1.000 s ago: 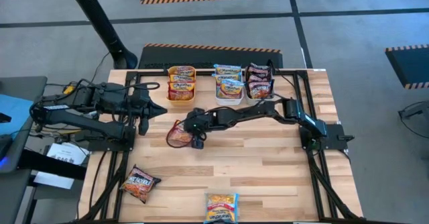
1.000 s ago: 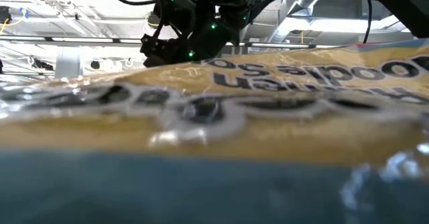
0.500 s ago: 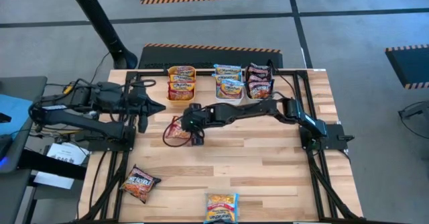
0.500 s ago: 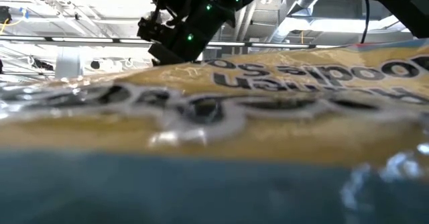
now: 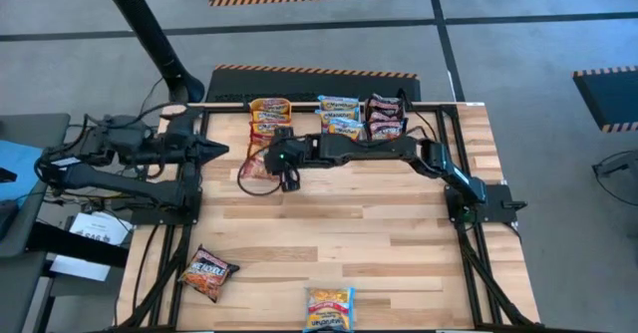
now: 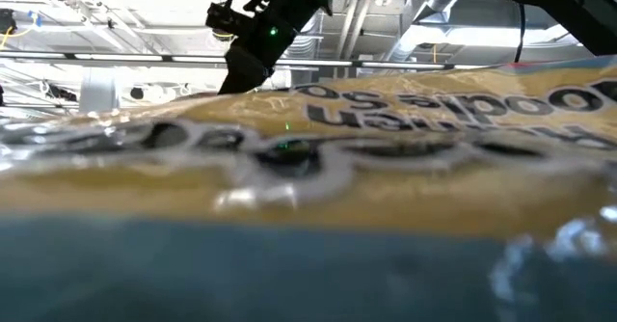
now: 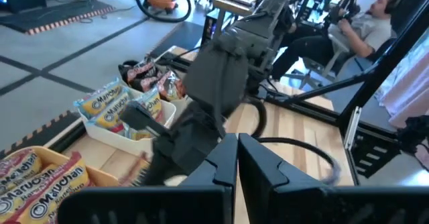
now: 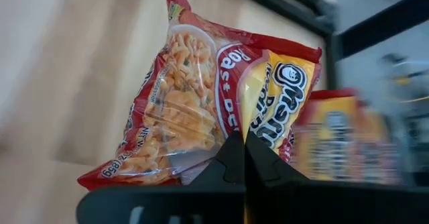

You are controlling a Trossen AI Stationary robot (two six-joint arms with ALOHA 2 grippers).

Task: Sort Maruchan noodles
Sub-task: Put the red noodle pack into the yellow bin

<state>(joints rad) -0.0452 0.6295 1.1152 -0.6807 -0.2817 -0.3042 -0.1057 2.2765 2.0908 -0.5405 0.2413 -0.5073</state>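
Between the closed fingers of the right gripper, a red-and-yellow Maruchan packet hangs pinched by one edge, lifted off the counter just in front of the orange bin. In the right wrist view the fingers meet at the wrapper's seam, the crinkled red packet fanning out past them, with orange-yellow packets blurred beyond it. The right arm reaches across from its base on the counter's right side, passing in front of the white bin of light blue packets and the grey bin of dark maroon ones.

The left gripper waits at the counter's left edge, its fingers pressed together on nothing, pointing toward the carried packet.

Judging by the layout, the step in hand is the carry: a picked packet is being brought to its colour's bin. Its wrapper looks closest to those in the orange bin, so the next move likely calls for moving it over that bin's rim, then opening the fingers to drop it flat on the stack.

Two packets lie unsorted near the front edge: one dark red packet at the left corner and one orange-yellow packet at the middle, which fills the low view up close.
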